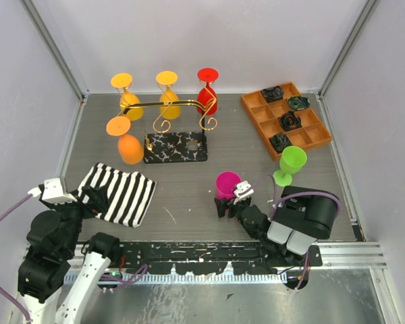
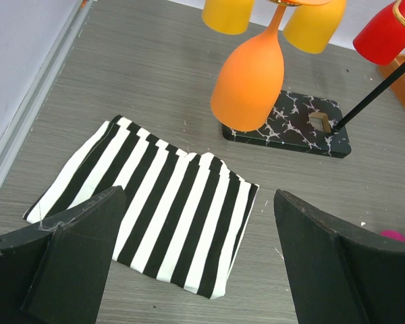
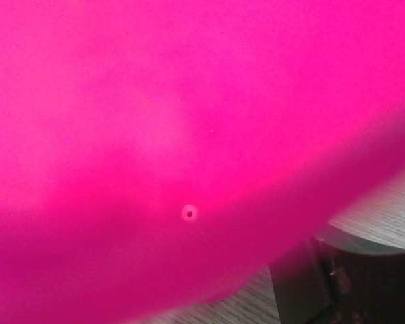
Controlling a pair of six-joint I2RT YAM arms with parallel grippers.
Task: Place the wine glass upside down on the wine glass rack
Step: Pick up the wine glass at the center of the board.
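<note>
A magenta wine glass [image 1: 226, 184] stands upright on the table and fills the right wrist view [image 3: 155, 135]. My right gripper [image 1: 229, 206] has its fingers on either side of the glass's lower part. One dark finger [image 3: 304, 283] shows beside the bowl, and contact is unclear. The wine glass rack [image 1: 175, 104] is a gold stand on a marbled base [image 2: 304, 128]. An orange glass [image 2: 248, 77], two yellow glasses [image 1: 169, 98] and a red glass [image 1: 206, 98] hang upside down from it. My left gripper [image 2: 199, 256] is open over the table beside a striped cloth [image 2: 148, 202].
A green wine glass [image 1: 290, 164] stands upright just right of the magenta one, close to my right arm. An orange compartment tray [image 1: 287, 118] with dark rosettes sits at the back right. The striped cloth [image 1: 121, 192] lies at the front left.
</note>
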